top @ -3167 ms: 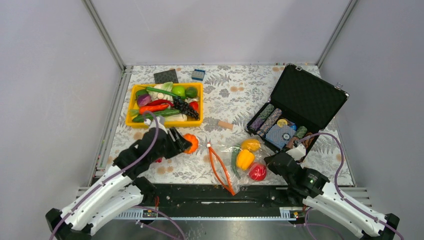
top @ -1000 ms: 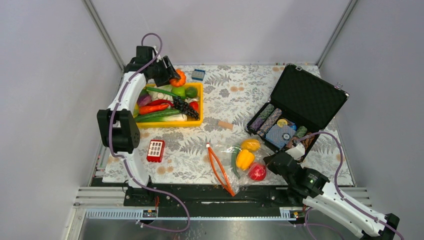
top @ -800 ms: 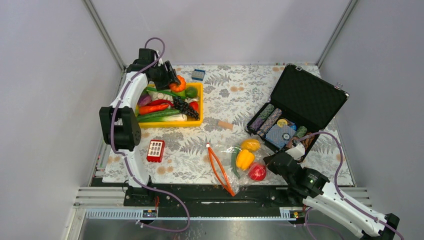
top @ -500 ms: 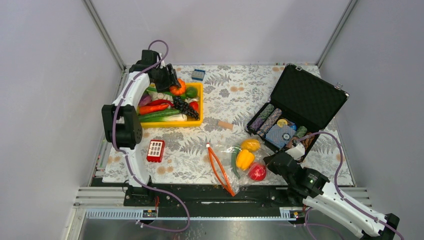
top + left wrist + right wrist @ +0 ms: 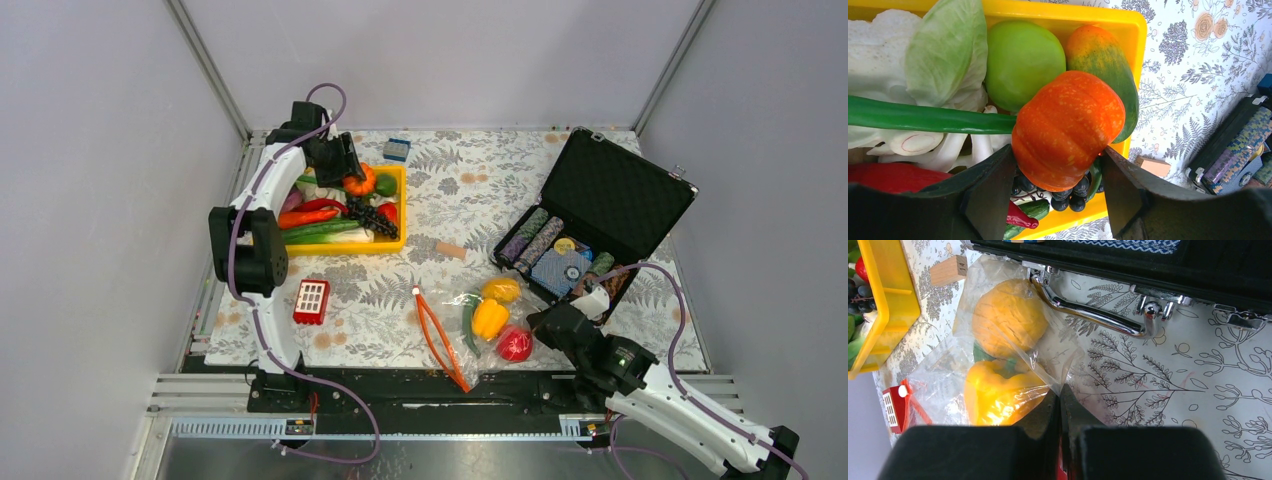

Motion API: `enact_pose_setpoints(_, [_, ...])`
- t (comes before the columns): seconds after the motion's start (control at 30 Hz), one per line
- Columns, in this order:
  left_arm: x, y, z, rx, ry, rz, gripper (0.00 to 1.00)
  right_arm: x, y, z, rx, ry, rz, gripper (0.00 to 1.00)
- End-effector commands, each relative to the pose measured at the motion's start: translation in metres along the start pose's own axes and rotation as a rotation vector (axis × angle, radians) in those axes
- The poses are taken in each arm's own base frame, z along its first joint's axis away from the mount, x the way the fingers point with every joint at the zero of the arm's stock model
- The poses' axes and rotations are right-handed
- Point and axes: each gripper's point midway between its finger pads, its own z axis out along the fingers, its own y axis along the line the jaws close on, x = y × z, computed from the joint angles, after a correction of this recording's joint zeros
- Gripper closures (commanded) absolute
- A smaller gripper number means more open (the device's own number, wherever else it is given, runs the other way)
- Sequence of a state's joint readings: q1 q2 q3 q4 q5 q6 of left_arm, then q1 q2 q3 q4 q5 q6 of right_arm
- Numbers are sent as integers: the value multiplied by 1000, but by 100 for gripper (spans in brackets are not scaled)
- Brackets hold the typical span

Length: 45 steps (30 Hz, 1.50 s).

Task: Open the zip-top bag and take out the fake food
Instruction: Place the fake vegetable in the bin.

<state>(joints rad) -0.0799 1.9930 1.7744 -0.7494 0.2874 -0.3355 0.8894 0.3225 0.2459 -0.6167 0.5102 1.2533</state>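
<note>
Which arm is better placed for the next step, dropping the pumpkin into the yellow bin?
Left. The left gripper holds the pumpkin above the bin; the right gripper is shut on the bag, far from the bin.

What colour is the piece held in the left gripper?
Orange with faint pale speckles: it is the pumpkin. It shows clearest in the left wrist view.

The left arm (image 5: 264, 184) and right arm (image 5: 688, 410) are showing white shells between black joints. A purple cable (image 5: 326, 92) is trailing along each. Their fingers (image 5: 985, 200) are looking black and blocky.
</note>
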Motion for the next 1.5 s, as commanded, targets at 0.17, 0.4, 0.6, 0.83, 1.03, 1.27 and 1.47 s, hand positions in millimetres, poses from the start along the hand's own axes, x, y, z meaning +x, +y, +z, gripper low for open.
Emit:
enact_pose_setpoints(0.17, [1,-7,6,-4,25,46,58,-3,7,-2,-19,-7,-4,100])
enact_pose_setpoints(0.4, [7,3,7,-59,57,38,57,-2,7,-1,-18,-2,-3,100])
enact_pose_setpoints(0.6, [10,3,8,-67,83,19,53,-1,6,-1,-20,0,4,100])
enact_pose_setpoints(0.83, [15,6,6,-79,102,15,48,-1,5,-1,-22,-2,3,100])
enact_pose_setpoints(1.03, [12,9,-2,-107,82,18,37,0,5,-1,-21,4,8,100])
enact_pose_setpoints(1.27, [2,4,-12,-101,49,14,24,0,5,-1,-25,3,8,100])
enact_pose_setpoints(1.47, [-8,-1,-25,-92,16,15,22,1,4,0,-24,3,10,100])
